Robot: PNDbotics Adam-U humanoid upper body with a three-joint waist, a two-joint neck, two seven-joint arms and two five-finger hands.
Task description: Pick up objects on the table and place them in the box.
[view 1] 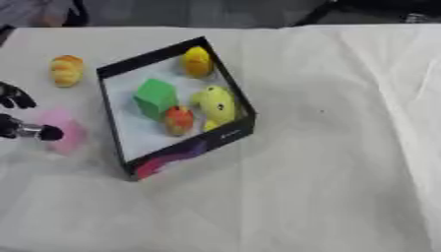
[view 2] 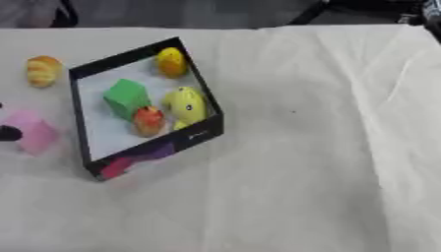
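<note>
Box (view 1: 185, 147), black-walled, is sitting askew on the white table (view 1: 336, 172), wide cloth lying bare to its right; green block (view 1: 155, 97) and yellow toys inside. Left of box, left hand (view 1: 21, 129) is open beside pink block (view 1: 65, 129)

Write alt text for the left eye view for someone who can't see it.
The robot's left hand reaches in from the left edge, its fingers at a pink object on the white tablecloth. Beside it a black-walled box holds a green block, two yellow toys and an orange-red one. A yellow-orange toy lies outside.
</note>
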